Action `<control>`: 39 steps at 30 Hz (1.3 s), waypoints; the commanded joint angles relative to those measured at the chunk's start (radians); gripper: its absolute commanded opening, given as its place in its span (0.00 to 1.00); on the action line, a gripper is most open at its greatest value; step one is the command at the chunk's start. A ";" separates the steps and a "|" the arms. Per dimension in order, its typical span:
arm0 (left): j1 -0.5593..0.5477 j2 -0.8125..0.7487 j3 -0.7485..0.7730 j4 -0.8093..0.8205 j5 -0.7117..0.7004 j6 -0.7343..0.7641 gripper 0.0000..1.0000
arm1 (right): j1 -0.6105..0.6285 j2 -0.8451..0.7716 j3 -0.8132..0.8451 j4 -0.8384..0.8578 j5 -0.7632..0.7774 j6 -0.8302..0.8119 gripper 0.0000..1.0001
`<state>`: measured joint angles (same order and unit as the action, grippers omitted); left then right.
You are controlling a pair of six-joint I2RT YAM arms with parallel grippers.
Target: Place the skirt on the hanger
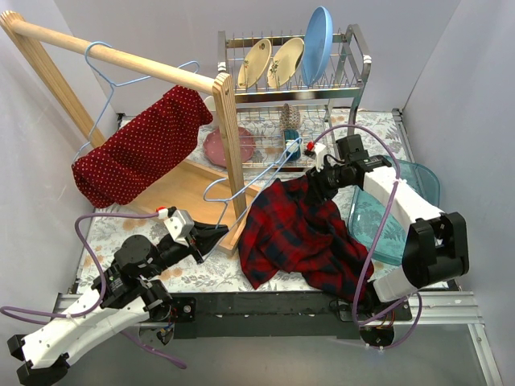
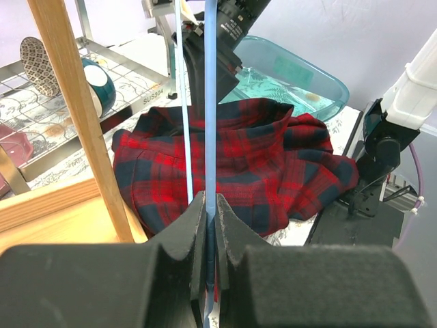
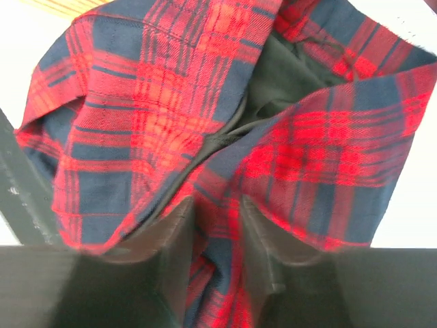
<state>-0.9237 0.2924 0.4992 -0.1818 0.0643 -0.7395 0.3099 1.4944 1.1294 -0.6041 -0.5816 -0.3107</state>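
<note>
The red polka-dot skirt (image 1: 141,149) hangs draped from a light blue wire hanger (image 1: 100,60) on the wooden rail (image 1: 48,34) at the back left. A second light blue hanger (image 1: 241,193) is held up above the table by the rack's post; my left gripper (image 1: 221,233) is shut on its wire (image 2: 210,102), which runs up between the pads (image 2: 198,225). My right gripper (image 1: 322,181) sits on the top edge of a red-and-dark plaid shirt (image 1: 302,233). In the right wrist view a fold of that plaid cloth (image 3: 171,102) fills the gap between the fingers (image 3: 177,232).
The wooden post (image 1: 229,145) and its base board (image 1: 181,189) stand close to the held hanger. A metal dish rack (image 1: 358,60) with plates is at the back. A teal glass dish (image 1: 386,217) lies under my right arm. A pink bowl (image 1: 217,149) sits behind the post.
</note>
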 commanded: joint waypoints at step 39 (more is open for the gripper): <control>0.006 0.428 0.202 -0.091 0.177 0.158 0.00 | 0.006 -0.525 0.193 0.047 0.520 -0.459 0.01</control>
<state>-0.9237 0.6998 0.6167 -0.2405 0.2928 -0.6357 0.3164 1.0210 1.2491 -0.6044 -0.0322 -0.7086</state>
